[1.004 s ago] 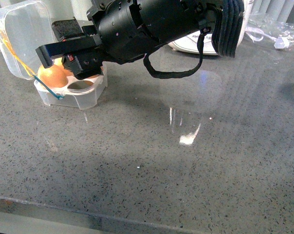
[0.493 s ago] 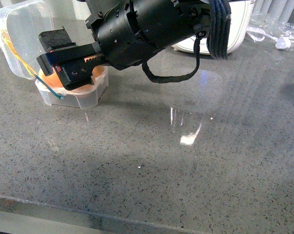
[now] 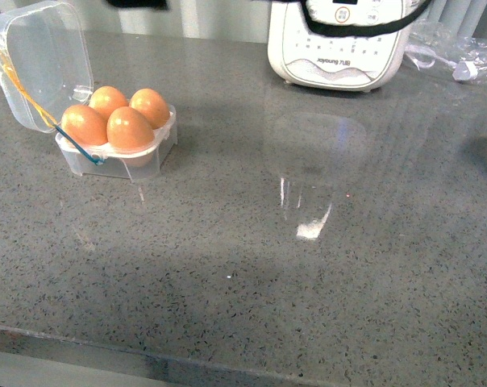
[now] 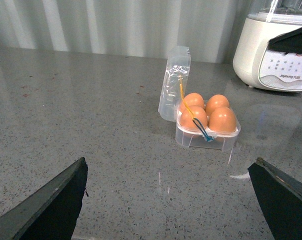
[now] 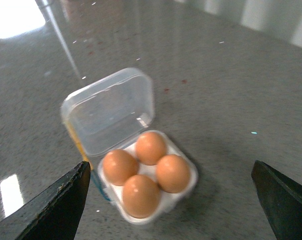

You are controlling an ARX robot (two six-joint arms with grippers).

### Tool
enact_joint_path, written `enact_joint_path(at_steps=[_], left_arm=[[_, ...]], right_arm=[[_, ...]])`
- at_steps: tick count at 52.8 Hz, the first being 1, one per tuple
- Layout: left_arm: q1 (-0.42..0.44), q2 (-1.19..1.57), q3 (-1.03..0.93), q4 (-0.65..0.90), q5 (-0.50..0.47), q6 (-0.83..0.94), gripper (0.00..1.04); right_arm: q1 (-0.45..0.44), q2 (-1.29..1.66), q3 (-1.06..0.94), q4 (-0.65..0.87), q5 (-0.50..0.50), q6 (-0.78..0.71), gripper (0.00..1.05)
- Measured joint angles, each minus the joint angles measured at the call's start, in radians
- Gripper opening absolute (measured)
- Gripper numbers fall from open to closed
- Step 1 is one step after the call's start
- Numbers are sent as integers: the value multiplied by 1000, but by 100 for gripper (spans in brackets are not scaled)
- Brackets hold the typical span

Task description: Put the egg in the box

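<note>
At the far left of the grey speckled tabletop (image 3: 324, 266) the box (image 3: 149, 164), lid upright, holds four eggs (image 3: 129, 129), one per hollow. Open stone runs to the near edge. A white appliance (image 3: 340, 48) stands behind. The left gripper (image 4: 168, 165) and right gripper (image 5: 170, 167) gape wide, empty.

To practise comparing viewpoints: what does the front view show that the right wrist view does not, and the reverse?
Only the front view: the white appliance and crumpled clear plastic. Only the right wrist view: the wide gap between the right gripper's fingers. Both: the box, lid open, four eggs filling its hollows.
</note>
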Motion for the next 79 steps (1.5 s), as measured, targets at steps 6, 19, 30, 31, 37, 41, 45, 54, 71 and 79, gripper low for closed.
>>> enact_joint_path(at_steps=[6, 19, 30, 31, 37, 41, 45, 54, 71, 79], left_arm=[[0, 0, 0, 0, 0, 0, 98], [0, 0, 0, 0, 0, 0, 98], [0, 0, 0, 0, 0, 0, 98], [0, 0, 0, 0, 0, 0, 98], [0, 0, 0, 0, 0, 0, 98], [0, 0, 0, 0, 0, 0, 98], [0, 0, 0, 0, 0, 0, 98], [0, 0, 0, 0, -1, 0, 98], [0, 0, 0, 0, 0, 0, 98], [0, 0, 0, 0, 0, 0, 98]], right_arm=[[-87, -113, -135, 53, 115, 55, 97], [-351, -482, -557, 198, 336, -21, 97], [-602, -747, -750, 221, 359, -76, 97], [-620, -776, -762, 217, 359, -88, 97], [-665, -901, -793, 167, 348, -117, 97], [-660, -975, -805, 127, 336, -134, 96], [-634, -1064, -843, 65, 239, -60, 81], [-539, -1280, -961, -27, 299, -6, 41], [-539, -1403, -1084, -27, 302, 2, 3], [-539, -1448, -1115, -35, 302, 2, 3]])
